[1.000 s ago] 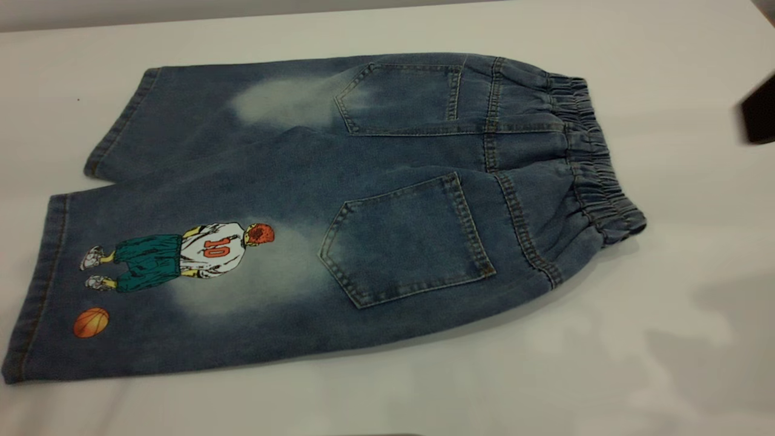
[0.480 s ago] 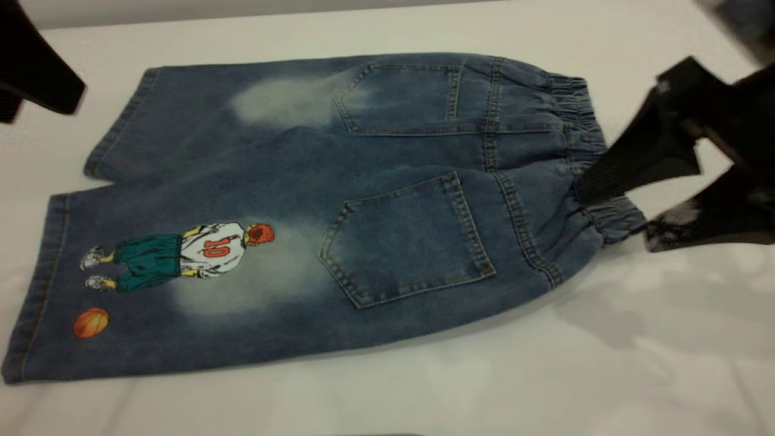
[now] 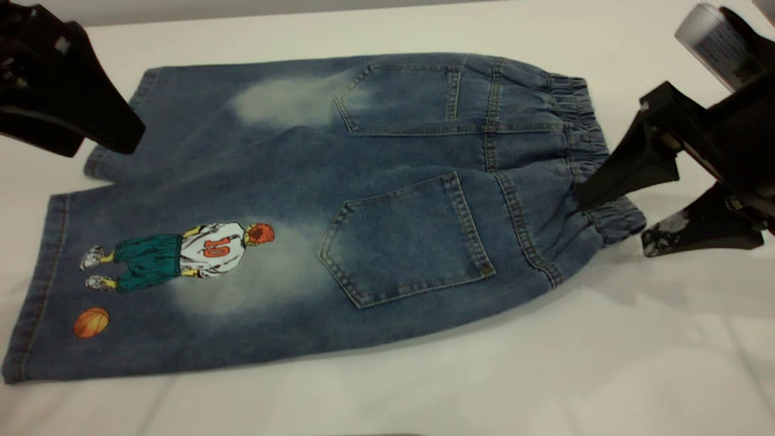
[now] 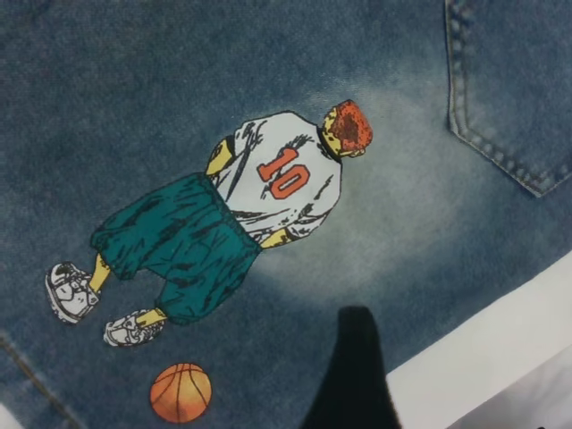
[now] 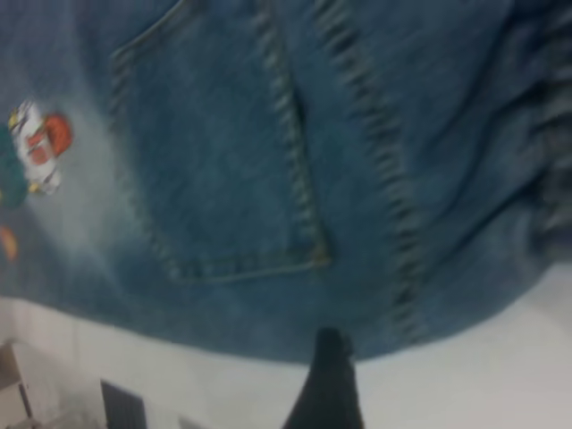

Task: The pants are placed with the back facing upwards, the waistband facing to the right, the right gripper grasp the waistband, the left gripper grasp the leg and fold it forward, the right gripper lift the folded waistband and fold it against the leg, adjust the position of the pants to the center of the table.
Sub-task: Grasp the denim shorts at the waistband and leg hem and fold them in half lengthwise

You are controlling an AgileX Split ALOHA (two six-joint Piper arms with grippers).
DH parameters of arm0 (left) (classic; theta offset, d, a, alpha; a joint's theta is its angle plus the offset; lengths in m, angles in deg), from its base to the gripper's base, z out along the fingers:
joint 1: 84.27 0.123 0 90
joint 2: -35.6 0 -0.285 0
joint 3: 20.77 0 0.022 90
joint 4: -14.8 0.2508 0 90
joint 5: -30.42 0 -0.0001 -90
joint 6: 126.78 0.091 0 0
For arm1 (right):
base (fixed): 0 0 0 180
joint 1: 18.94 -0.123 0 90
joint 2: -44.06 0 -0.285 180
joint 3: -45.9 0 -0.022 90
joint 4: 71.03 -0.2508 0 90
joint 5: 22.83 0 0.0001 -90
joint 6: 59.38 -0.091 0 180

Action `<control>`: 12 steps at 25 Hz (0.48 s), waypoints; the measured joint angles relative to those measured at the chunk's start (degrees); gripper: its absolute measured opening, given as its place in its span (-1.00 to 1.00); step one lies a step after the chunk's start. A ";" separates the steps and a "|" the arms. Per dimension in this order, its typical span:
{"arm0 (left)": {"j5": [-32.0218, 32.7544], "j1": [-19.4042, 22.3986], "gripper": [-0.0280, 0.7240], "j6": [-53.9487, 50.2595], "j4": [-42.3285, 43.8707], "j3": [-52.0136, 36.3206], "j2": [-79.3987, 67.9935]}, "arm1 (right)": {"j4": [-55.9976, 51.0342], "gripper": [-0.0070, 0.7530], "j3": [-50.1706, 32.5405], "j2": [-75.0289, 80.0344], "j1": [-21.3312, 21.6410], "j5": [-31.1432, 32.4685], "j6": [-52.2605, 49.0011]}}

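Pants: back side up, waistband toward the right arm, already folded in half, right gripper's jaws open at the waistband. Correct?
Not quite: the pants are not folded yet. The exterior view shows them lying flat and fully spread on the table, both legs and both back pockets showing. The rest holds: back up, waistband toward the right arm, right gripper with jaws open at it.

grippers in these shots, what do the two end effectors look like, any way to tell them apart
The left end effector is black with broad wedge-shaped fingers and no pale marks on the fingertips. The right end effector is also black and wedge-fingered, but one fingertip is scuffed whitish, and a grey-white cylinder with small dark print sits on the arm behind it.
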 joint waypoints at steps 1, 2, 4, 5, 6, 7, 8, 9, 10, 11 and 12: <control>-0.19 0.00 0.50 0.05 -0.05 0.00 0.00 | 0.41 0.48 0.76 1.15 0.85 0.74 0.05; -0.19 0.00 0.50 0.05 -0.05 0.00 0.00 | 0.81 0.48 1.40 2.02 1.93 1.77 0.06; -0.25 0.00 0.50 0.05 -0.05 0.00 0.00 | 1.20 0.48 2.08 3.65 3.85 3.57 0.40; -0.30 0.00 0.50 0.05 -0.05 0.00 0.00 | 1.20 0.48 2.23 4.31 4.75 4.27 0.72; -0.30 0.00 0.50 0.05 -0.10 0.00 0.00 | 1.20 0.48 2.35 4.88 5.54 4.58 0.93; -0.30 0.00 0.50 0.05 -0.10 0.00 0.00 | 1.12 0.48 2.48 5.62 6.14 4.81 1.44; -0.35 0.00 0.50 0.11 -0.10 0.00 0.00 | 0.76 0.48 2.47 6.30 6.50 4.93 1.89; -0.48 0.00 0.50 0.11 -0.10 0.00 0.00 | 0.57 0.48 2.65 6.85 6.77 5.19 2.37; -0.68 0.00 0.50 0.16 -0.10 0.00 0.00 | 0.36 0.48 2.97 7.48 6.84 5.31 2.89; -0.76 0.00 0.50 0.16 -0.10 0.00 -0.01 | 0.19 0.48 3.50 8.02 6.84 5.61 3.16; -0.76 0.00 0.50 0.20 -0.10 0.00 -0.01 | 0.10 0.48 4.10 8.56 6.84 5.98 3.38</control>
